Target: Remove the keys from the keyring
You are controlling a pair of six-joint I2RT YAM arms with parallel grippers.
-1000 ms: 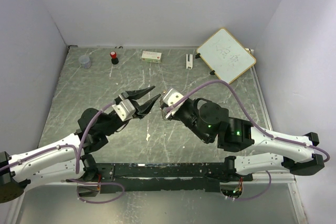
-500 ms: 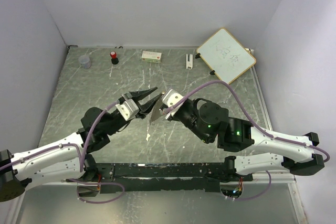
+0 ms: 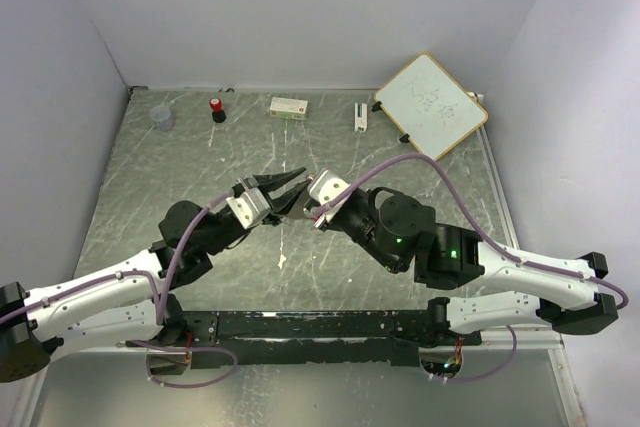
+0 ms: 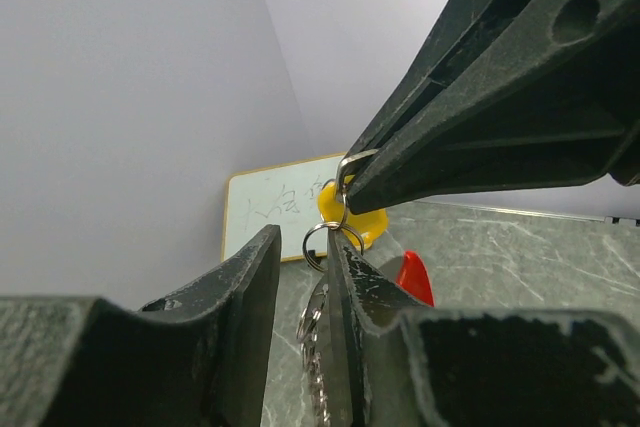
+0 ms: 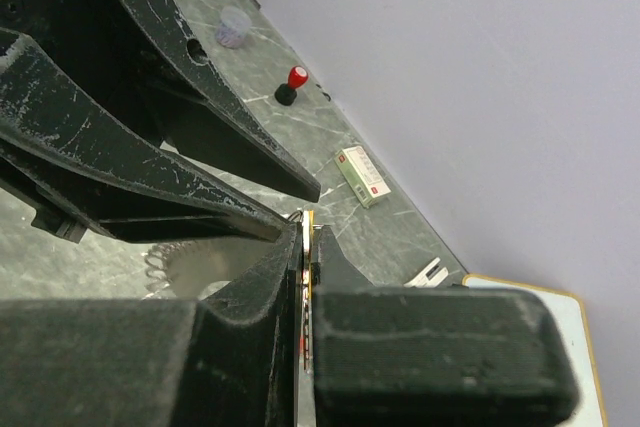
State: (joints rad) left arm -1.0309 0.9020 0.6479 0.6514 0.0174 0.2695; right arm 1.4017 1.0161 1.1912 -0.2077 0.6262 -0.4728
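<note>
Above the middle of the bench (image 3: 140, 187), the right claw (image 4: 345, 175) is clenched tight on the top loop of the keyring (image 4: 322, 245). The bunch hangs clear of the bench: the yellow-headed key (image 4: 362, 225) just behind the ring, the red key (image 4: 414, 277) lower, a chain (image 4: 314, 377) trailing below. The left claw (image 4: 303, 237) is closing, its jaws a narrow gap apart, with the ring at the mouth of that gap against one fingertip.
</note>
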